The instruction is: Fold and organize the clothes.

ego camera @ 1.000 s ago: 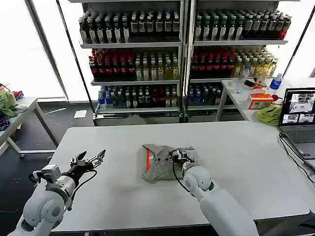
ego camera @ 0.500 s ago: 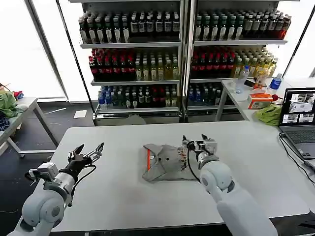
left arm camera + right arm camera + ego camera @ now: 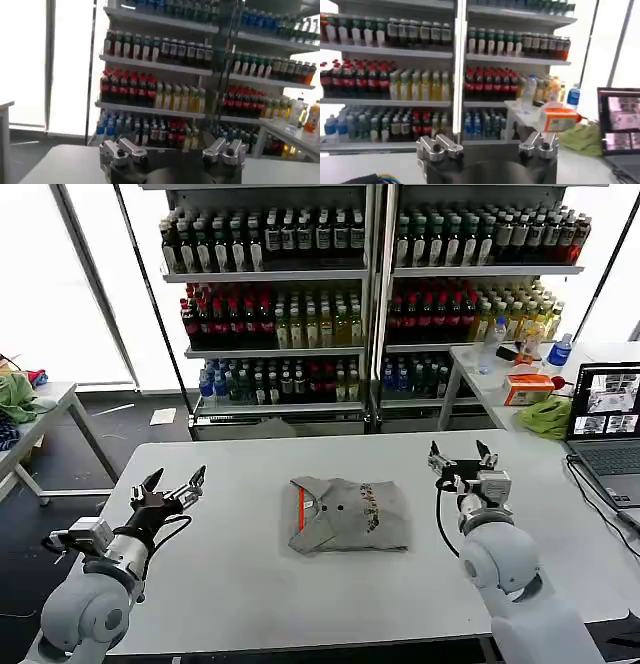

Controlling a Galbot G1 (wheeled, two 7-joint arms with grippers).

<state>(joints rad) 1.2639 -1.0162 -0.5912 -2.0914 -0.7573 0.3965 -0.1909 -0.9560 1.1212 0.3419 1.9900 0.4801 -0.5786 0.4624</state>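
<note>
Lying folded mid-table, the grey T-shirt (image 3: 347, 515) could unfold if either spread gripper, left (image 3: 170, 490) or right (image 3: 463, 456), snags it.

T-shirt (image 3: 347, 514) mid-table (image 3: 250, 584) (grippers well apart)

The white counter (image 3: 250, 584) lies bare on every side of the folded grey cotton T-shirt (image 3: 347, 514) at its middle, leaving open passage from left, right and front. The open black laptop (image 3: 606, 429) with its cable occupies the counter's right edge. Tall bottle shelves (image 3: 370, 294) stand beyond the far edge.
</note>
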